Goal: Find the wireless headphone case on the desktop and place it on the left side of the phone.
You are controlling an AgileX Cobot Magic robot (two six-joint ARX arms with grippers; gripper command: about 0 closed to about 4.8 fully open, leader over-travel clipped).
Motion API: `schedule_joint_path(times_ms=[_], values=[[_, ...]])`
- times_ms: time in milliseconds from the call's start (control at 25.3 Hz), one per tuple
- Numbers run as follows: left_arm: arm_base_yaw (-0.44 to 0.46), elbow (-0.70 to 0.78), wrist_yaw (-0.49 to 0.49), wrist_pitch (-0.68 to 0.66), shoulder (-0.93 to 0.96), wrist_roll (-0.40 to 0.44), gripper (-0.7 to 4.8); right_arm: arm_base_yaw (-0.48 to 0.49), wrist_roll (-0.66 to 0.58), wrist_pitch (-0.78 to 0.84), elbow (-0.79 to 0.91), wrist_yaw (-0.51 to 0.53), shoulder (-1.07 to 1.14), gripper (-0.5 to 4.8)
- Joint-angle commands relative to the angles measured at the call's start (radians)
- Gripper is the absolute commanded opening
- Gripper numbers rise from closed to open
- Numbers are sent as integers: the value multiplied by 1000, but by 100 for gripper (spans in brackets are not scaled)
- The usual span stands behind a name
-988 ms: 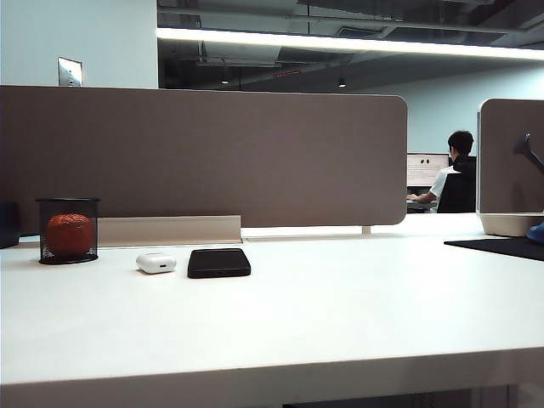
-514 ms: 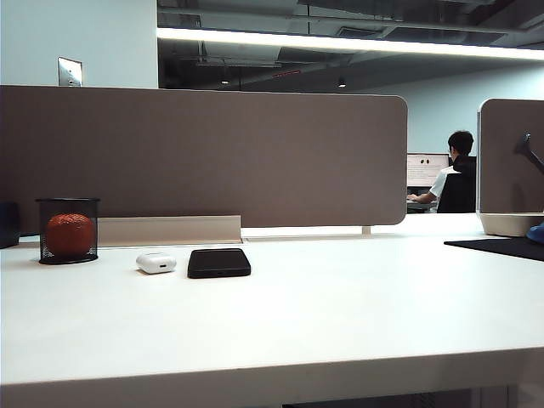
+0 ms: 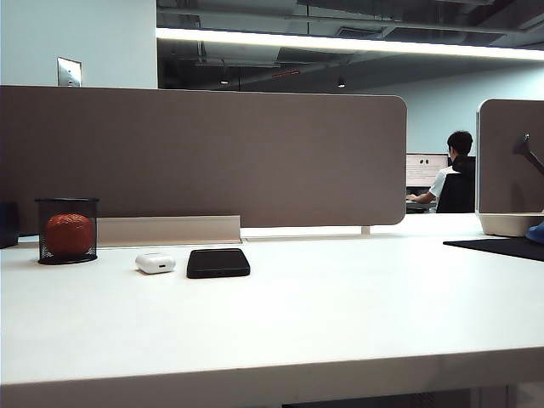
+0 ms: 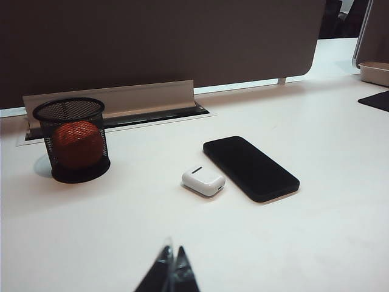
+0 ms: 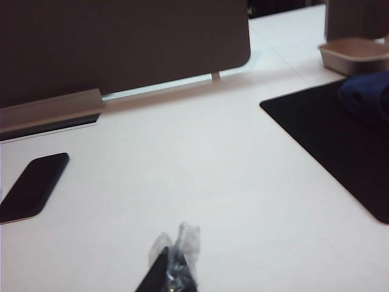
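A wide white desktop (image 3: 340,314) runs in front of a brown-grey partition panel (image 3: 204,157). The wireless headphone case (image 3: 155,263), small and glossy white, lies on the desk just beside the black phone (image 3: 218,263), at the phone's nine o'clock in the exterior view, with a narrow gap between them. Further toward nine o'clock stands a black mesh pen cup (image 3: 67,230) with an orange ball (image 3: 69,235) inside.

Neither arm appears in the exterior view. In the left wrist view, the left gripper (image 4: 171,272) shows only as dark fingertips pressed together, clenched on nothing, hovering over bare desk. The case (image 4: 203,180) lies well apart from it, at about one o'clock from the tips, and the phone (image 4: 250,168) sits just past the case.

In the right wrist view, the right gripper (image 5: 175,258) is likewise clenched and empty, its tips wrapped in clear film. The phone (image 5: 31,185) lies far off at about ten o'clock; the case is outside this view. A black mat (image 5: 340,143) lies at two o'clock.
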State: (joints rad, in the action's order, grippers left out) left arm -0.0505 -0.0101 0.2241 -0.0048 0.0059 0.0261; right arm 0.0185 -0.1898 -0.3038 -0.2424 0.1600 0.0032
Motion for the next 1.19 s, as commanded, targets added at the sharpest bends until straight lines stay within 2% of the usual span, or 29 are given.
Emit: schedule_joint_path(times_ms=[40,198,474,790,1185], values=[[1,-1,0,16,1,3,-6,-3,11,66,19,-5,-6,-5],[2,-1,0,21,1,3,-5,-2,53,112,45,-4,-6,-6],[2,-1,0,25,1,11,-5,-3,83,290,190,-5,-6,-5],[2,-1,0,74,1,27,-5,-3,168,300,237,-12,-6,-5],[2,-1,0,74,1,26,-5,-3,171,298,237,-9,-6,-1]])
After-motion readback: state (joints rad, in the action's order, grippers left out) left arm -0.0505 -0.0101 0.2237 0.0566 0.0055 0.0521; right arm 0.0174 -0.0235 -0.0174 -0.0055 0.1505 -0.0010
